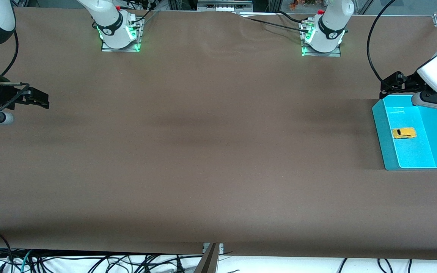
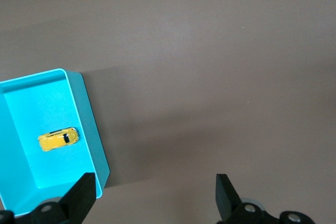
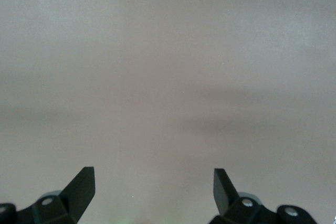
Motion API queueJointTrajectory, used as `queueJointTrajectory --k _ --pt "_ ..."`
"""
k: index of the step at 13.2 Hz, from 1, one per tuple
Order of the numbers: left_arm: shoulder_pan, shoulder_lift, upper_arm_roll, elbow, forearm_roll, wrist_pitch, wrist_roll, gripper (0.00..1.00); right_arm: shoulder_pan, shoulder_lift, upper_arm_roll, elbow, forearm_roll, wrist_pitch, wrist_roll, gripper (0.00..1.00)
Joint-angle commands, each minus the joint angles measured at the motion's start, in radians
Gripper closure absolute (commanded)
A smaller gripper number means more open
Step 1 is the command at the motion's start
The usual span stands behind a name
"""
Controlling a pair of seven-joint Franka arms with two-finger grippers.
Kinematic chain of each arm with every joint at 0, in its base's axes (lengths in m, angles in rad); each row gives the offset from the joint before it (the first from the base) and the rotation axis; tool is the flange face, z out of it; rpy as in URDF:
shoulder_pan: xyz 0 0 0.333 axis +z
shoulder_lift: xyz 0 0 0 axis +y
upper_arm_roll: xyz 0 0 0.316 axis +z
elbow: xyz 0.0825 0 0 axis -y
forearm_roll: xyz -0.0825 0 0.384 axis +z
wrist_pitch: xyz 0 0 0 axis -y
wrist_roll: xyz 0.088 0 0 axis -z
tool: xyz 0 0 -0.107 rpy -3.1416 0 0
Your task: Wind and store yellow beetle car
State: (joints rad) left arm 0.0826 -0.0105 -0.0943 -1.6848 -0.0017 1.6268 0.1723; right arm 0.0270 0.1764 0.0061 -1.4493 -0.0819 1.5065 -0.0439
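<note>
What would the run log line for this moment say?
car: in tray, released | left gripper: open, over tray's edge | right gripper: open, waiting over bare table at right arm's end | stage: car stored

Car: the beetle car (image 1: 404,133) lies in the tray (image 1: 382,129).
Tray: on the worktop (image 1: 203,151), at the left arm's end.

The counter (image 1: 203,151) wears a matt brown covering, cloth-like and slightly rippled near the arms' bases. The cyan tray (image 1: 383,129) looks like smooth plastic with a faint sheen. The yellow beetle car (image 1: 404,133) is glossy, with dark windows. Both pincers, left (image 2: 155,198) and right (image 3: 154,192), have matt black fingers.
</note>
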Motion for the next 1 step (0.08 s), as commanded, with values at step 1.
queueJointTrajectory --k 1 --pt "-0.023 -0.032 0.018 -0.033 -0.023 0.018 -0.010 0.00 -0.001 -0.006 0.000 0.004 -0.004 -0.002 -0.005 0.00"
